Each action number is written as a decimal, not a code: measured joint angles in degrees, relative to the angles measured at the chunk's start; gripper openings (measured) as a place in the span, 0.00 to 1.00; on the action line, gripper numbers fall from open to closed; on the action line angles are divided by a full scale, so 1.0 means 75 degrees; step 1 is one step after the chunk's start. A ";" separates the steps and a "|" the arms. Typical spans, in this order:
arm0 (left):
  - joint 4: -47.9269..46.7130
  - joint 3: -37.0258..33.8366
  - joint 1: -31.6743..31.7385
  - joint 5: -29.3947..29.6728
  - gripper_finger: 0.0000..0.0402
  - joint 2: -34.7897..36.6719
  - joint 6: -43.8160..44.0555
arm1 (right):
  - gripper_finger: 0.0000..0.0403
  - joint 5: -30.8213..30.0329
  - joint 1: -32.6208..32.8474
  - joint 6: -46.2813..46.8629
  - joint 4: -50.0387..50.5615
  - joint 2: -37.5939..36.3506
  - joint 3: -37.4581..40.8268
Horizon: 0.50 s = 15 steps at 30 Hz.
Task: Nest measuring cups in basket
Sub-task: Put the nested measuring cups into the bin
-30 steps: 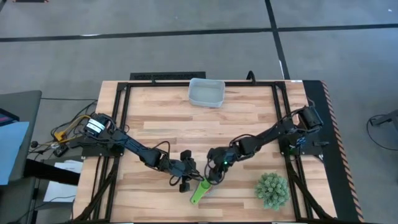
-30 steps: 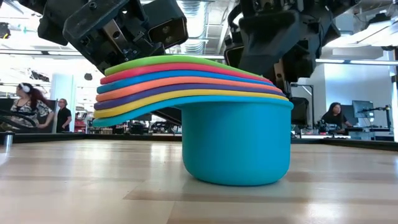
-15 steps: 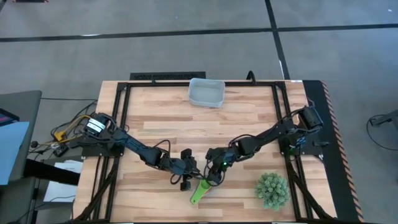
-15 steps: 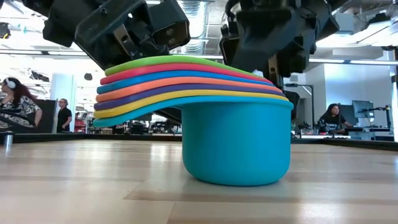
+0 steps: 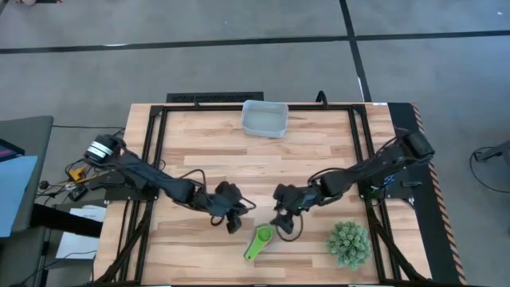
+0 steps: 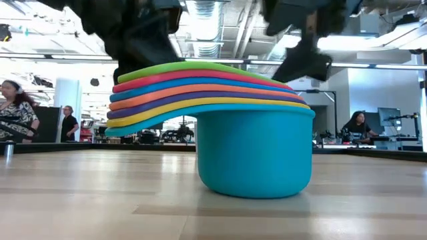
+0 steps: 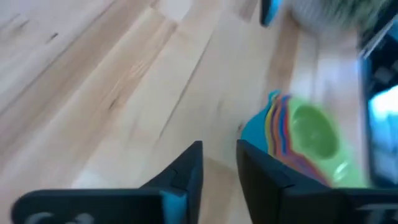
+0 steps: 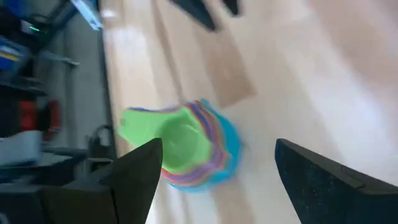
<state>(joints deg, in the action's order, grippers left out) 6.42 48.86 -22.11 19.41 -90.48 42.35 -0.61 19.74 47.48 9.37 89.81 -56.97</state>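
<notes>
The measuring cups [image 5: 260, 241] stand nested in one stack, green on top and teal at the bottom, near the table's front edge. The teal cup's base [image 6: 253, 190] rests on the wood, and the handles fan out to one side. My left gripper [image 5: 233, 223] hovers just left of the stack with a narrow gap between its fingers [image 7: 219, 158] and nothing in it. My right gripper [image 5: 284, 229] hovers just right of the stack, wide open [image 8: 217, 168], above the cups [image 8: 186, 149]. The pale basket [image 5: 264, 119] sits at the table's far edge, with nothing in it.
A spiky green plant [image 5: 349, 243] stands at the front right, close to my right arm. A black frame [image 5: 159, 119] runs around the tabletop. Bare wood lies between the stack and the basket. People show in the room behind the table.
Both grippers have risen off the cup stack and drawn apart, the left toward the table's left, the right toward its right. Both have rolled somewhat. The stack stands where it was, and its green top cup now shows in full from above.
</notes>
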 joint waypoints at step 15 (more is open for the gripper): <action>0.1711 -0.0174 0.0000 -0.0208 0.85 -0.1197 0.2520 | 0.82 -0.0915 -0.1516 -0.2766 0.2598 -0.2111 0.0006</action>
<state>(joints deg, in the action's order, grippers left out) 19.26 47.55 -22.11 17.86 -99.46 61.25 -7.47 8.37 26.73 28.86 73.98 -56.93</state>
